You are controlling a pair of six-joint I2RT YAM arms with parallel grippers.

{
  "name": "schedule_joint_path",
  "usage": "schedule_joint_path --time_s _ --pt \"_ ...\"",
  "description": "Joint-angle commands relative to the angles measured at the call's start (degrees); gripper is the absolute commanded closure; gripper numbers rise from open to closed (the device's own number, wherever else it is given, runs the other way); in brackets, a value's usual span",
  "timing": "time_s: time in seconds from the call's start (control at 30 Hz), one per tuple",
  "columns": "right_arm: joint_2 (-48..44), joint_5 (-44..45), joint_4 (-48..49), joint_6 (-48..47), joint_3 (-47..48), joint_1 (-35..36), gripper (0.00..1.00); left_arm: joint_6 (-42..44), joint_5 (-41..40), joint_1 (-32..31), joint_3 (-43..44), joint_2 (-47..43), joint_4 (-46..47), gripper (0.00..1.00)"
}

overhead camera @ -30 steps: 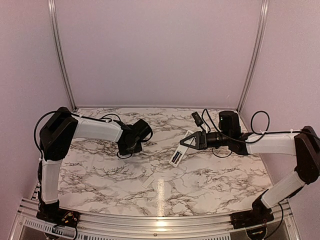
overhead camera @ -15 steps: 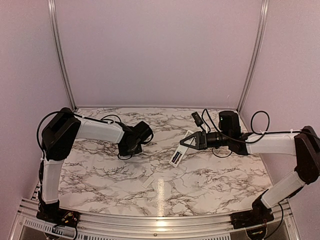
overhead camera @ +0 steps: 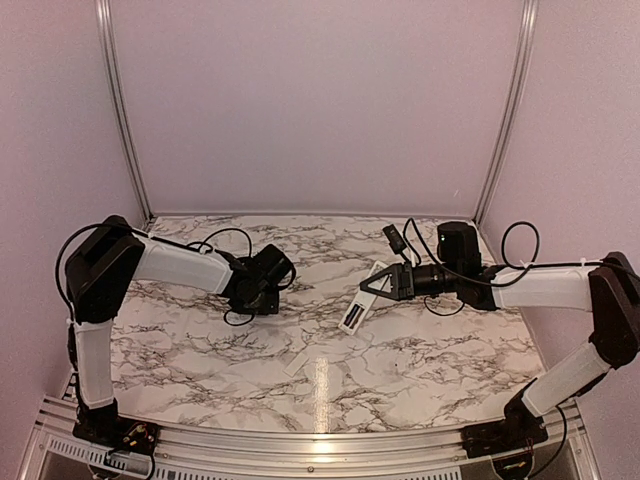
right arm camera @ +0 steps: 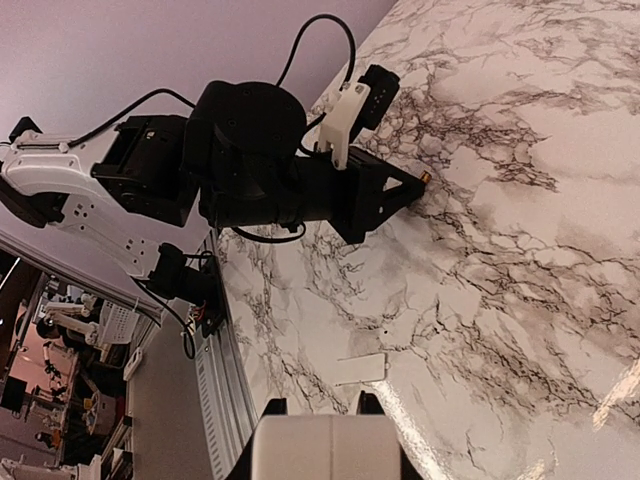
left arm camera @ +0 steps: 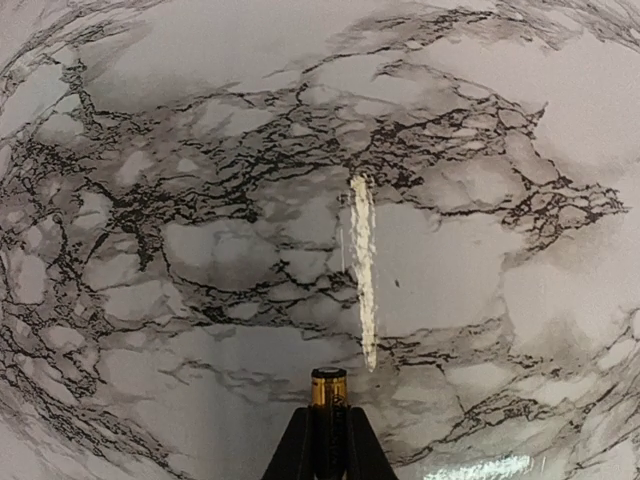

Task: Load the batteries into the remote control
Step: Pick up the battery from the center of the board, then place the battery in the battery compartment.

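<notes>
Holding the remote (overhead camera: 356,309), recess (overhead camera: 352,318) up, in my right tool (overhead camera: 377,284) at three o'clock of bench (overhead camera: 200,340) centre; my left tool (left arm camera: 328,425) pinches a battery (left arm camera: 328,385) at nine. Insertion is next, I judge: carry it to the recess, aligned.

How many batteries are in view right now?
1. The battery sits pinched in the left gripper, gold end showing. The remote control's dark recess may hide another.
</notes>
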Motion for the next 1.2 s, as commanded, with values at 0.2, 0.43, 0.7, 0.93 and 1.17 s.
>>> schedule_joint_path --time_s 0.2,0.43,0.7,0.93,1.17 --pt "0.7 -2.0 9.6 6.4 -3.8 -0.4 1.00 20.0 21.6 -0.2 -10.2 -10.0 10.7 1.00" --pt "3.1 -3.3 24.6 17.0 -9.3 -0.4 1.00 23.2 36.4 -1.1 -13.6 -22.1 11.6 1.00" --pt "5.2 -3.6 31.2 21.8 -10.6 -0.3 1.00 22.3 59.3 -2.9 -20.8 -34.6 20.9 1.00" --pt "4.8 -3.5 31.6 22.2 -10.0 0.3 1.00 29.8 66.4 -5.5 -22.3 -39.4 20.8 1.00" --pt "5.3 -2.5 32.4 22.8 -9.8 2.0 1.00 39.9 68.5 -8.1 -24.0 -42.2 18.7 0.99"
